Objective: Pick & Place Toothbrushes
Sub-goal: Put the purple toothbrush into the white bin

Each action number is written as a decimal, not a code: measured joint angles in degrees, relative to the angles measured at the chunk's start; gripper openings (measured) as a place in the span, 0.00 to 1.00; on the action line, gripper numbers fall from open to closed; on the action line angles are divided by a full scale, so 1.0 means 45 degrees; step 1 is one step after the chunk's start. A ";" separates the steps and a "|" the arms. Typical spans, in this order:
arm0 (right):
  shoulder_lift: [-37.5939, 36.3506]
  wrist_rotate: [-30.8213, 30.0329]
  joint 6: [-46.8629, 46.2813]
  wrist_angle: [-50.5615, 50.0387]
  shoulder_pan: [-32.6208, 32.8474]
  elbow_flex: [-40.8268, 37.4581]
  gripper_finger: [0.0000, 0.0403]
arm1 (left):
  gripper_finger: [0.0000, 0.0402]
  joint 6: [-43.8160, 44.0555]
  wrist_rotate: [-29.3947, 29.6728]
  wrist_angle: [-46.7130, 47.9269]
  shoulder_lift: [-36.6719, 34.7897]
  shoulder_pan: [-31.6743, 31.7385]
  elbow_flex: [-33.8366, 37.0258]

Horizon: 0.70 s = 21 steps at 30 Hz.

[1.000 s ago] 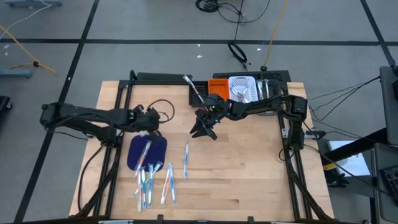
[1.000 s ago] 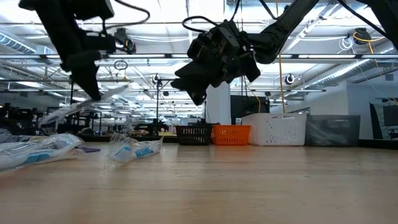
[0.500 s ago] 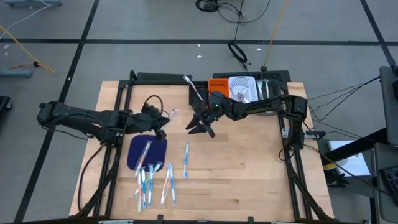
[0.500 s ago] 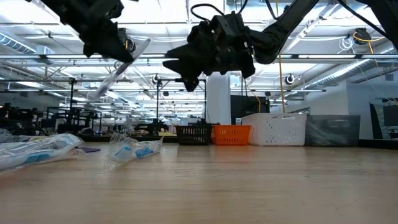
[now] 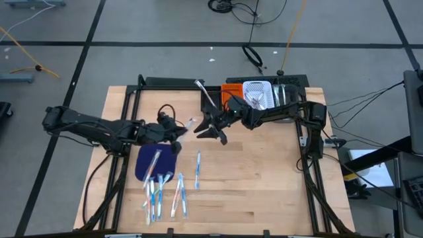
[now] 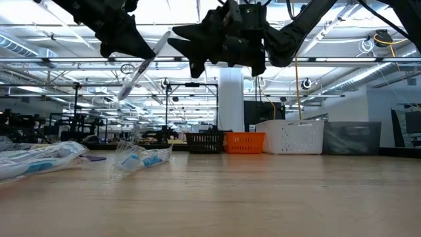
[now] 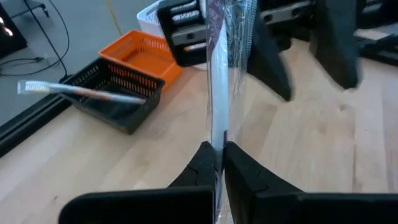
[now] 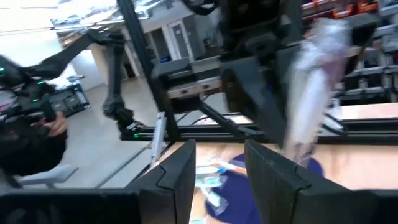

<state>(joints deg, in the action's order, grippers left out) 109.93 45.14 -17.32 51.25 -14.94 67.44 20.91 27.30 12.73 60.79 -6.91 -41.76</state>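
Note:
My left gripper [image 5: 178, 131] is shut on one clear-wrapped toothbrush [image 7: 217, 68] and holds it high over the table, above the mat's far edge. My right gripper [image 5: 208, 135] is open, level and just right of it, its fingers [image 7: 273, 62] standing close past the toothbrush's upper end without touching. Several more wrapped toothbrushes [image 5: 162, 192] lie on and near the dark blue oval mat [image 5: 156, 162]; a single one [image 5: 197, 170] lies to their right. Another toothbrush [image 7: 74, 92] sticks out of the black bin [image 7: 118, 96], leaning on its rim. My left gripper pinches the wrapped toothbrush between its two fingers near its middle. The toothbrush is lifted clear and slants up from the fingers [image 6: 128, 39] toward my right gripper, its upper end [image 5: 191, 121] beyond the fingertips.
The black bin, orange bin [image 5: 231, 91] and white bin [image 5: 258, 94] stand in a row at the table's far edge, behind my right arm. Bare wood lies on the table's right half [image 5: 264, 178]. The room beyond shows shelves and equipment.
My left gripper has risen from above the mat and moved right toward my right gripper, carrying the toothbrush, which now slants upward. My right gripper has lifted, shifted slightly left and tipped to level, facing the toothbrush.

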 joint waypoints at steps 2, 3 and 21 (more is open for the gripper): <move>0.0000 -0.0139 -0.0002 -0.0015 -0.0008 0.0000 0.33 | 0.01 -0.0075 0.0007 -0.0152 0.0110 -0.0001 0.0000; 0.0000 -0.0213 -0.0003 -0.0030 -0.0010 0.0000 0.33 | 0.01 -0.0070 0.0007 -0.0197 0.0174 -0.0001 0.0000; 0.0014 -0.1318 -0.0005 0.1354 0.0023 0.0000 0.33 | 0.01 -0.0366 0.0071 -0.2057 0.1115 -0.0031 0.0000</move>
<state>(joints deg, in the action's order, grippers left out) 109.99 39.21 -17.34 57.34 -14.83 67.44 19.27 27.62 3.47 65.81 -7.05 -41.76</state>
